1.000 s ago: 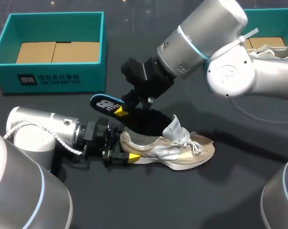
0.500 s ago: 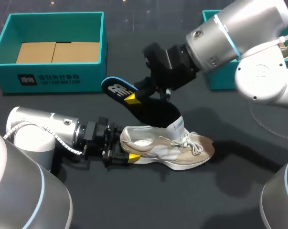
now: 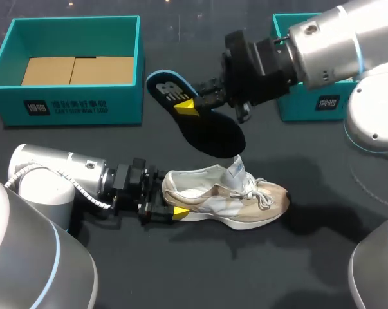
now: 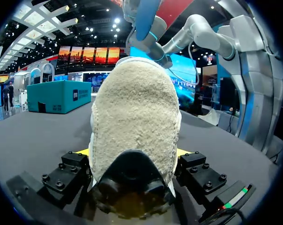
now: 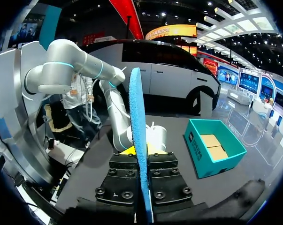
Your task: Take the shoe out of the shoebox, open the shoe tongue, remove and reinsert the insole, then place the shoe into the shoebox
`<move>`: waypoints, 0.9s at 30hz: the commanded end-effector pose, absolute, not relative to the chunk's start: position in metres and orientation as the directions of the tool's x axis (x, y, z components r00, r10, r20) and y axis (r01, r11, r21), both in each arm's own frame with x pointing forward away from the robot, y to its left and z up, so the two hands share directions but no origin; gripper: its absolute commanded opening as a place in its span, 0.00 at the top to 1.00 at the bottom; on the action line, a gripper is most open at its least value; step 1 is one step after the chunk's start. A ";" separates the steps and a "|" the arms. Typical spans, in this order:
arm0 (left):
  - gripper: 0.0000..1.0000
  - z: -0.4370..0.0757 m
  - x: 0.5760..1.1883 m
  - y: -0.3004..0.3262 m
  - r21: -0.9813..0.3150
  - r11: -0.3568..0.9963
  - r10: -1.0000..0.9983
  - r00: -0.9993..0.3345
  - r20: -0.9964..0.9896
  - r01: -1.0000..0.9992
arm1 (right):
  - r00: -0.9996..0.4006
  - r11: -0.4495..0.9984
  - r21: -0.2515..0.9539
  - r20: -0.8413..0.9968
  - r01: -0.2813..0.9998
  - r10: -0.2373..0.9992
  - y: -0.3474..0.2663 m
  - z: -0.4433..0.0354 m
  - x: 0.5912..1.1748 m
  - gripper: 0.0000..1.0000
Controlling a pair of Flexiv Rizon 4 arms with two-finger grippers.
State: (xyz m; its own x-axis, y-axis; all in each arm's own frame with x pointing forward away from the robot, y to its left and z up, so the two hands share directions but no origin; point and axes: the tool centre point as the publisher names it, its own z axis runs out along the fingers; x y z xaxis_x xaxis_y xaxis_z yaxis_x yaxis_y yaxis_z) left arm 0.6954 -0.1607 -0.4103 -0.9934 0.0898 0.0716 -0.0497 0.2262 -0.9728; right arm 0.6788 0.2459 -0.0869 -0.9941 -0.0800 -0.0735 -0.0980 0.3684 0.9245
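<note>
Right pincer [image 3: 186, 106] is clamped narrowly on the heel half of a black foam insole with a blue rim [image 3: 210, 132], which is held in the air, tilted, with its toe end lowest. A white logo is printed on the insole's heel; it is the New Balance NB mark. In the right wrist view the insole is seen edge-on, gripped between the two fingers.

Left pincer [image 3: 171, 205] is closed on the heel of a beige and white lace-up running shoe [image 3: 239, 203], one yellow tip on each side, as the left wrist view shows. The shoe lies on its sole on the dark table [image 3: 181, 270], toe pointing away from the left pincer, its tongue raised. The insole's toe end hangs just above that tongue; contact cannot be judged.

A teal cardboard shoebox [image 3: 71, 103] stands open behind the left arm, with brown cardboard panels [image 3: 74, 69] lining its floor and a black label and line of dark print on its front wall. A second teal box [image 3: 309, 106], also marked in black, is partly hidden behind the right arm.
</note>
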 end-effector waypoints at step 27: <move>1.00 -0.412 0.695 -0.160 -0.973 0.227 0.089 -0.993 0.072 -0.050 | -0.992 0.109 0.986 0.126 0.128 0.022 0.183 -0.049 0.636 1.00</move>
State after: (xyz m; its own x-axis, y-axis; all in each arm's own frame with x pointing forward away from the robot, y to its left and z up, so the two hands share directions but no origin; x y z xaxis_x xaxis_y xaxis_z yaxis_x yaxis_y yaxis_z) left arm 0.6954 -0.1607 -0.4103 -0.9934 0.0897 0.0716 -0.0497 0.2263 -0.9728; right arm 0.6409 0.1849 -0.0460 -0.9917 0.0123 0.1278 0.1284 0.1139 0.9852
